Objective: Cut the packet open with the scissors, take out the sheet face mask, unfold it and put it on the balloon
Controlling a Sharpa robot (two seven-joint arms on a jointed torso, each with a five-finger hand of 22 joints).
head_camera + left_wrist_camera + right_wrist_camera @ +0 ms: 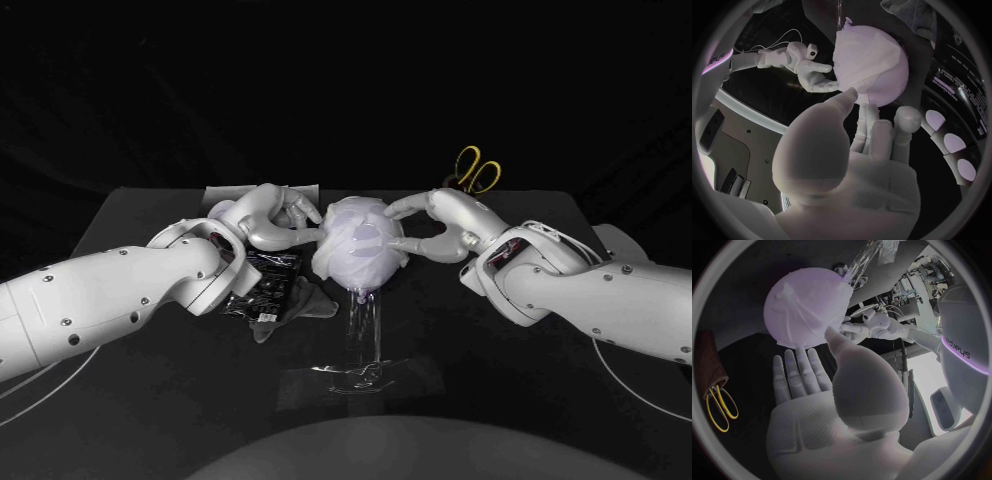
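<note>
1. The balloon (358,262) stands on a clear stand (358,335) near the middle of the desk (505,385). Being raised this way, both hands can reach round its sides.
2. The sheet face mask (361,228) is unfolded and draped over the balloon, its pale fabric wrinkled across the front. The task looks close to done, with only smoothing or settling left.
3. The left hand (274,218) is spread against the balloon's left side. Its fingers are apart and its thumb tip presses on the mask, with nothing closed inside it, so it probably steadies the light balloon.
4. The right hand (433,225) mirrors it on the right side, also spread with its thumb tip on the mask. The matched pressure likely keeps the balloon from tipping off the stand.
5. The dark packet (274,295) lies crumpled near the desk's left side, beside the left arm and out of the way.
6. The scissors (477,170) rest at the desk's far edge towards the right, well apart from the balloon, so their job seems finished
</note>
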